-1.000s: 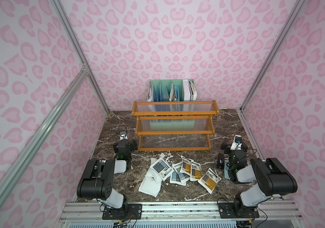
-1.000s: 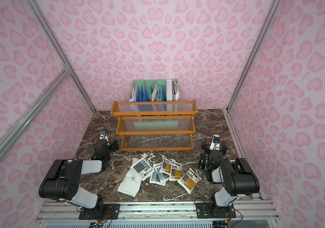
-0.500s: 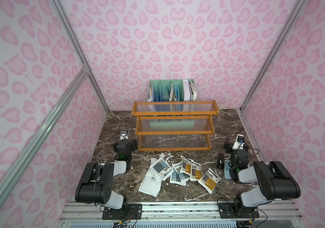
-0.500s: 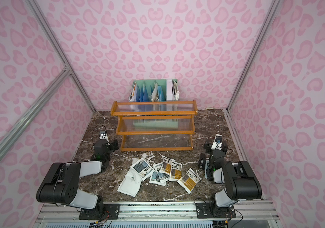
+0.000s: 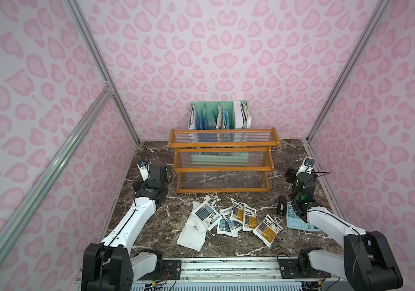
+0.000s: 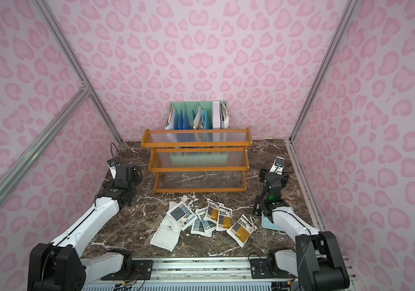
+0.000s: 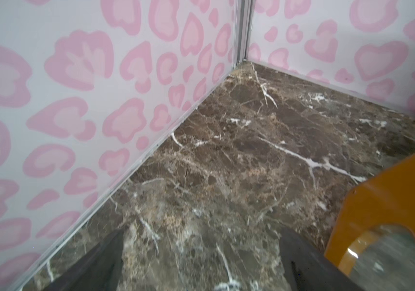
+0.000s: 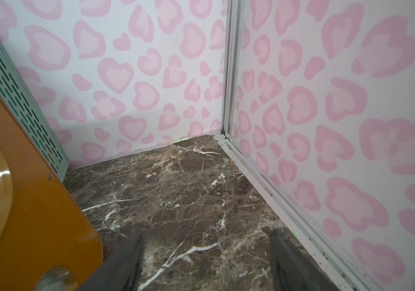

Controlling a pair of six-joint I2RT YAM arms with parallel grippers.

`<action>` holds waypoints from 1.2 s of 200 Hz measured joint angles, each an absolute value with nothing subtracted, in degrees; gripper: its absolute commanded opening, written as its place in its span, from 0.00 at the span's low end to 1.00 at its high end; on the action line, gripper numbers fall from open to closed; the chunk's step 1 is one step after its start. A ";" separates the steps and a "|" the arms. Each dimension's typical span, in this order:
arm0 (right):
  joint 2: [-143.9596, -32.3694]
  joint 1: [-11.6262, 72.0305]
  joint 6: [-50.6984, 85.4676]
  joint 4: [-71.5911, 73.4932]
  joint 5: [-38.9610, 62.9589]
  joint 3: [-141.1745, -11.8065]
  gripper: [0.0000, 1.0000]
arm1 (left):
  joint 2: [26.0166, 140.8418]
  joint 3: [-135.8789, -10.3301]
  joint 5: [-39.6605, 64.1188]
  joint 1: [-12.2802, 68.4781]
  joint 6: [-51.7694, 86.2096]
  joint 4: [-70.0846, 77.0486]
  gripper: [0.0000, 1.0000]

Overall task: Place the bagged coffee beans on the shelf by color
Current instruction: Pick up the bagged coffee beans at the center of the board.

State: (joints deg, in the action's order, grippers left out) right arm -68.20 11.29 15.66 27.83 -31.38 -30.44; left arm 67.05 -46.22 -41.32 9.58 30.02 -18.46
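Showing the bagged coffee beans (image 5: 238, 214) lying heaped at lower centre, below the shelf (image 5: 222, 145), likely light, limp, slippery, begging an edge pinch, left end effector (image 7: 201, 264) and right end effector (image 8: 206, 257) gaping empty.

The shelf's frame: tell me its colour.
The shelf has an orange-brown frame, with clear ribbed tiers. It shows best in a top view.

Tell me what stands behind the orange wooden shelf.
Behind the shelf stands a mint-green divider rack holding papers. Its top shows above the top tier; its lower part is only a green blur through the ribbed plastic.
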 measured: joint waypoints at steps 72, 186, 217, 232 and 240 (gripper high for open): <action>-59.96 29.93 37.34 -13.39 -25.82 -35.33 0.78 | 57.67 -46.24 -31.33 29.08 38.87 -40.45 0.99; -64.36 41.34 43.38 -2.00 12.86 -23.07 0.63 | 75.81 -55.02 7.33 44.66 20.49 -23.66 0.99; -65.73 41.95 43.20 2.22 15.07 -20.75 0.60 | 81.49 -57.82 15.46 44.86 18.65 -21.15 0.99; -67.20 42.37 43.07 4.93 15.88 -20.23 0.59 | 82.91 -58.13 18.28 44.84 18.00 -20.38 0.99; -68.10 42.76 42.94 6.39 16.27 -20.23 0.59 | 83.46 -58.33 19.31 44.84 17.89 -20.18 0.99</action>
